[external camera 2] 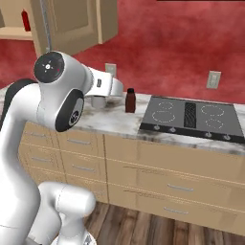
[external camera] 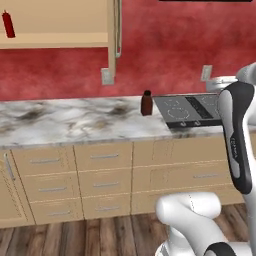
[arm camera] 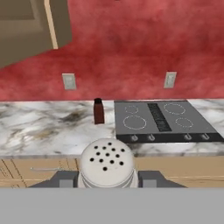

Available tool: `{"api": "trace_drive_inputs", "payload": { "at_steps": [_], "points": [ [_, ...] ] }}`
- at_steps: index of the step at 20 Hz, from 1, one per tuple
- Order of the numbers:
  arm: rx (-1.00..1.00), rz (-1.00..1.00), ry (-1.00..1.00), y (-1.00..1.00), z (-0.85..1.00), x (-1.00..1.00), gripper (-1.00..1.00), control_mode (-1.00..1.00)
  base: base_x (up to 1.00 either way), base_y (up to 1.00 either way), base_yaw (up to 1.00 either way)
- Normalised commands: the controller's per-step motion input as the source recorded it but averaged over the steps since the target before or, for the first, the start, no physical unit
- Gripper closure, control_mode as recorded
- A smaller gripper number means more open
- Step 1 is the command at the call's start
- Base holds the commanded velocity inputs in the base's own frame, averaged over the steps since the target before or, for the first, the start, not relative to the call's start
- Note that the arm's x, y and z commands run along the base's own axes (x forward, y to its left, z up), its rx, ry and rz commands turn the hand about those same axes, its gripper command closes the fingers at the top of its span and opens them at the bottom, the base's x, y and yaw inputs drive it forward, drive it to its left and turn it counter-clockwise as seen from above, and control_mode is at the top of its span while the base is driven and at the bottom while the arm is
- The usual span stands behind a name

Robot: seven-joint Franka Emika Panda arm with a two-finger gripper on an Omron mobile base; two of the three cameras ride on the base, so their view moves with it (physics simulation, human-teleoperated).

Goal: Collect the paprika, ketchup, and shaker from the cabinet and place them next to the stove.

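Gripper [arm camera: 107, 181]: fingers wide apart on the shaker, one dark finger to each side of it, held above the floor in front of the counter.
Shaker [arm camera: 107, 164]: pale, round perforated top facing the hand camera; clamped between the fingers, upright, directly at the tips.
Counter [arm camera: 39, 129]: marbled white-grey top, ahead of and below the gripper, running left to right; tan drawer fronts under it.
Paprika [arm camera: 99, 111]: dark reddish-brown jar with black cap, upright on the counter, straight ahead of the gripper and slightly left; just beside the stove's left edge, apart from it. Seen also in the left base view [external camera: 146, 103] and the right base view [external camera 2: 129, 101].
Stove [arm camera: 162, 120]: dark grey cooktop with four white rings, centre vent and front knobs; ahead of the gripper and to its right, set into the counter.
Wall outlets [arm camera: 68, 81]: two pale plates on the red wall, beyond the counter, one left and one right of the gripper's line.
Cabinet [external camera: 65, 37]: tan wall unit, door open, high and far left of the gripper.
Ketchup [external camera: 8, 25]: slim red bottle, upright on the cabinet shelf, farthest item.
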Motion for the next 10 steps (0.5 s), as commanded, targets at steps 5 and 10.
{"api": "trace_drive_inputs", "payload": {
  "at_steps": [5,10],
  "points": [
    [0.00,0.00,0.00,0.00,0.00,0.00,1.00,1.00,0.46,-0.47,0.00],
    [0.00,0.00,0.00,0.00,0.00,0.00,1.00,1.00,0.68,-0.46,0.00]
  ]
}}
